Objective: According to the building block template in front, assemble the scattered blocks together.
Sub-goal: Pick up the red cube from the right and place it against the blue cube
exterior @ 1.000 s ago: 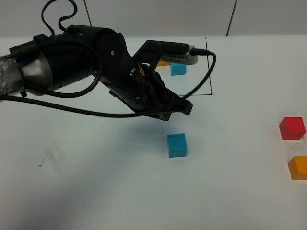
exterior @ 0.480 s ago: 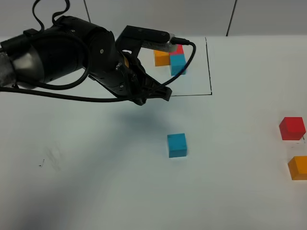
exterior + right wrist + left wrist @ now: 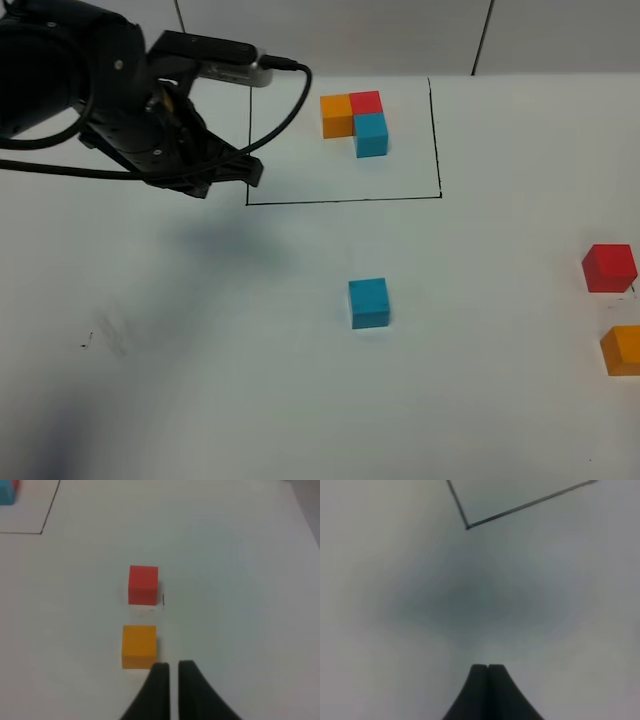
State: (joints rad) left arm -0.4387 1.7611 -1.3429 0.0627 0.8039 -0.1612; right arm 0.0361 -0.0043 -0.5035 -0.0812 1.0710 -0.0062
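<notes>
The template is an orange, red and blue cube joined in an L inside a thin black rectangle. A loose blue cube sits in front of it, mid-table. A loose red cube and a loose orange cube sit at the right edge. My left gripper is shut and empty, above the table by the rectangle's left front corner. My right gripper is out of the exterior view. Its fingers are nearly together and empty, high above the table and short of the orange cube, with the red cube beyond.
The table is a plain white surface with a faint dark smudge at the front left. The left arm's black cable loops over the rectangle's left side. A grey wall runs along the back.
My left arm has drawn back to the left and away from the loose blue cube, uncovering the template. The cubes have not moved.
</notes>
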